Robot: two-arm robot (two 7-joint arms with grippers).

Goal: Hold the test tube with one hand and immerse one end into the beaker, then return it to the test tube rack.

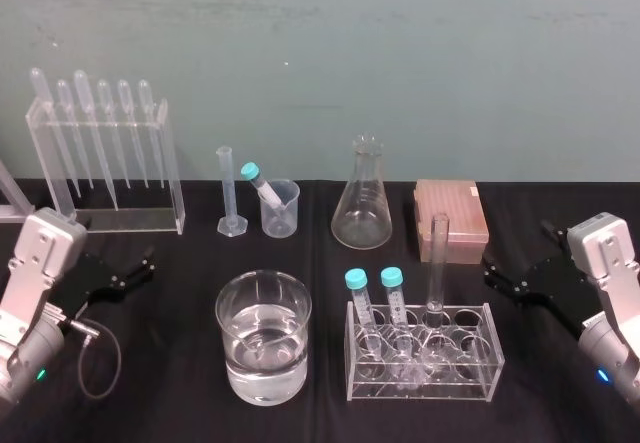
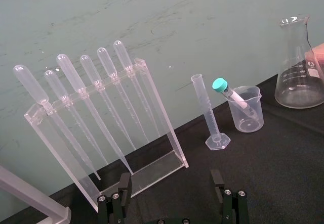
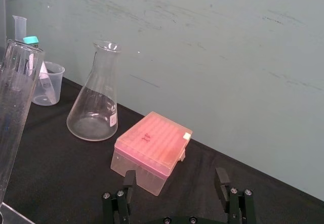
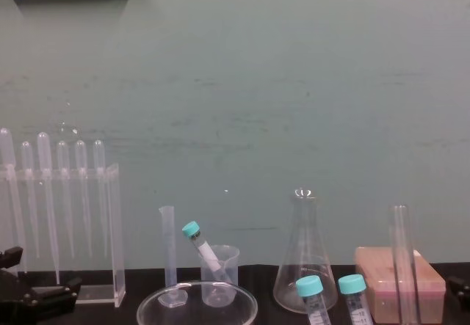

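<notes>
Beaker (image 1: 263, 338) and test tube rack (image 1: 475, 361) stand near the table's (image 1: 180, 408) front edge. Left gripper (image 1: 140, 263) and right gripper (image 1: 495, 271) are both released, so grasping the test tube (image 1: 437, 263) seems next.

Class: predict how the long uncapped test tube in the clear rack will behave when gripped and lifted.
The test tube looks like thin glass, so probably stiff, light and fragile under a hard squeeze. Its smooth round wall likely makes it slippery, and laid down it could roll. Standing tall in the clear rack, a sideways push might tilt it.
</notes>
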